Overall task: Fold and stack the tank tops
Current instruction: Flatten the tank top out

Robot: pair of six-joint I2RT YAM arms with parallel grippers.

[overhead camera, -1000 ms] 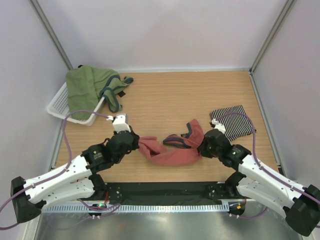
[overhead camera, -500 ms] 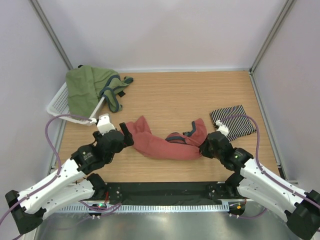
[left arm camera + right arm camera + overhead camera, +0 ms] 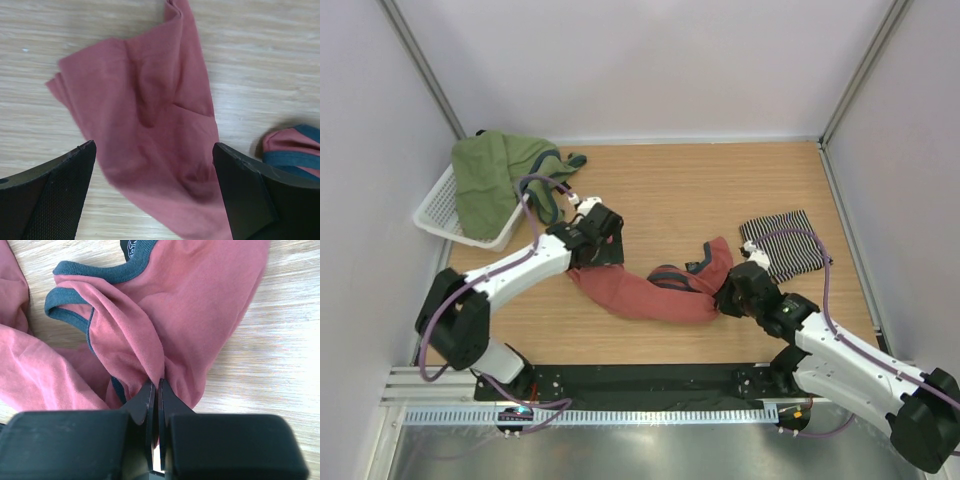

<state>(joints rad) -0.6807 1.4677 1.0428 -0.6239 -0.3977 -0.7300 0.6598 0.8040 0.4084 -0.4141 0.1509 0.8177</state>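
Note:
The salmon-red tank top (image 3: 650, 295) with dark teal trim lies crumpled in a long strip across the near middle of the table. My left gripper (image 3: 596, 245) hovers open above its left end. In the left wrist view that flat red cloth (image 3: 150, 115) lies below and between the wide-apart fingers (image 3: 60, 190), untouched. My right gripper (image 3: 728, 292) is shut on a pinched fold at the top's right end (image 3: 200, 300), close to the teal trim (image 3: 95, 271). The striped tank top (image 3: 783, 245) lies folded at the right, beyond the right gripper.
A white basket (image 3: 438, 212) stands at the back left. A green garment (image 3: 490, 180) with dark trim hangs over its rim onto the table. Side walls close in the table on the left and right.
My left gripper has let go of the red top's left end, opened wide and swung away from me, above the cloth. The cloth has stretched out leftwards. The right gripper keeps its hold.

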